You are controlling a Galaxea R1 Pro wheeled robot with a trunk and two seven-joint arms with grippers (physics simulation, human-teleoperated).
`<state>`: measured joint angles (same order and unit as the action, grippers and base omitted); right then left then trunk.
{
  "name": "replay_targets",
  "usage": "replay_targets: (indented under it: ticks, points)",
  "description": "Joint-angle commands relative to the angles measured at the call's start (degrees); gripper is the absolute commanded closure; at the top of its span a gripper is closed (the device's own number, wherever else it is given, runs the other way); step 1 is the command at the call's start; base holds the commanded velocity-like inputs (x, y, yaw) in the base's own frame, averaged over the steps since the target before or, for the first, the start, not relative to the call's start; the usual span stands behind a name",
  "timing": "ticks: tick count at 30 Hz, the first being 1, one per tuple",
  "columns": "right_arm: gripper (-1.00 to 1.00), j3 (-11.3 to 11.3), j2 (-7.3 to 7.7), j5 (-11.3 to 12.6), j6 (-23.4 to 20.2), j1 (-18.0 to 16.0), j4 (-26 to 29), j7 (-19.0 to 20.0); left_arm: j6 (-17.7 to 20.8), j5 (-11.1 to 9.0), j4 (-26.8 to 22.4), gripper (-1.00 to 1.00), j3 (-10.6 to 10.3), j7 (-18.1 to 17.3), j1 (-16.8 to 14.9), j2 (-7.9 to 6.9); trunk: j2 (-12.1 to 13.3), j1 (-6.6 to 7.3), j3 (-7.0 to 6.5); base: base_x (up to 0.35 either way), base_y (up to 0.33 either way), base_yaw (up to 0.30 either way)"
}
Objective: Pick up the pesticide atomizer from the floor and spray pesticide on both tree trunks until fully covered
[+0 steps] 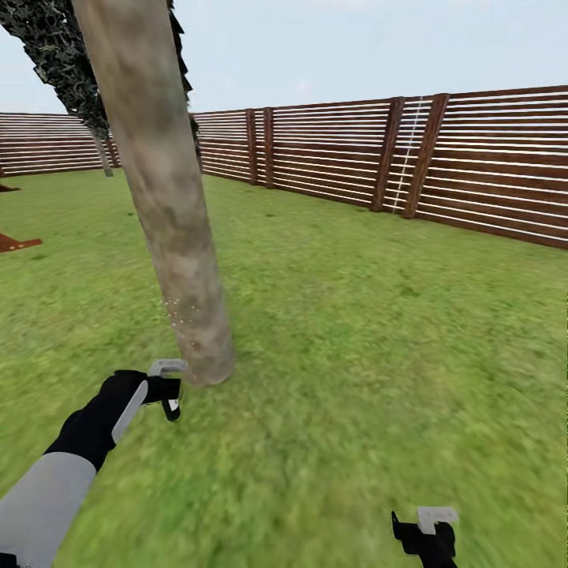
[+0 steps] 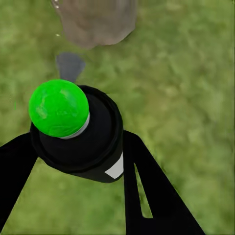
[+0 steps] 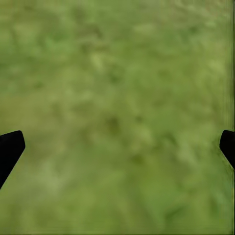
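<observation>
Looking from your head, your left claw [image 1: 167, 386] grips the pesticide atomizer [image 1: 166, 388] just before the tree trunk [image 1: 170, 229]. Left wrist: fingers [image 2: 142, 186] clamp its dark body. Right wrist: your right claw [image 3: 117, 147] hangs wide over grass [image 3: 117, 88]. Nudging forward risks hitting bark.

even flat daylight, pale sky [image 1: 355, 39], no hard shadows, no glare. grass [image 1: 379, 355] near me smeared and blurry, sharper far off by fence [image 1: 489, 158]. tree trunk [image 1: 170, 213] softly mottled, faint darkening at its base. my wrist views soft, grass out of focus.
</observation>
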<state>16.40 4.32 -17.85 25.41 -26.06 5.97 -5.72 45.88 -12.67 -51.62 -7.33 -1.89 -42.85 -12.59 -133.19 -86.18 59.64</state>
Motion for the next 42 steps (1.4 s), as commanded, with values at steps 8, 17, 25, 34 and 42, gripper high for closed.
replay_targets:
  ticks: [8, 17, 25, 34, 42]
  points:
    - [-1.0, 0.3, -0.01, -0.61, 0.17, -0.04, -0.09, -0.26, -5.73, -0.71, 5.54, 1.0, 2.04, 0.04, 0.04, 1.6, -0.02, 0.0, 0.05, 0.102, -0.275, 0.001]
    - [-1.0, 0.3, -0.01, -0.61, 0.17, -0.04, -0.09, -0.26, -10.91, -0.65, 11.58, 1.0, 5.99, 1.59, 0.04, 1.24, -0.02, 0.0, 0.05, 0.133, -0.266, 0.252]
    - [-1.0, 0.3, -0.01, -0.61, 0.17, -0.04, -0.09, -0.26, -13.01, -0.81, 14.94, 1.0, 6.04, 7.05, 0.05, -0.57, -0.02, 0.0, 0.05, 0.264, -0.133, 0.019]
    - [-1.0, 0.3, -0.01, -0.61, 0.17, -0.04, -0.09, -0.26, -15.1, -0.78, 19.93, 1.0, 6.46, 7.24, 0.05, -0.86, -0.02, 0.0, 0.05, 0.026, -0.27, 0.22]
    - [-1.0, 0.3, -0.01, -0.61, 0.17, -0.04, -0.09, -0.26, -15.07, -0.68, 20.22, 1.0, 6.16, 7.27, 0.04, 3.31, -0.02, 0.0, 0.05, 0.071, -0.258, 0.181]
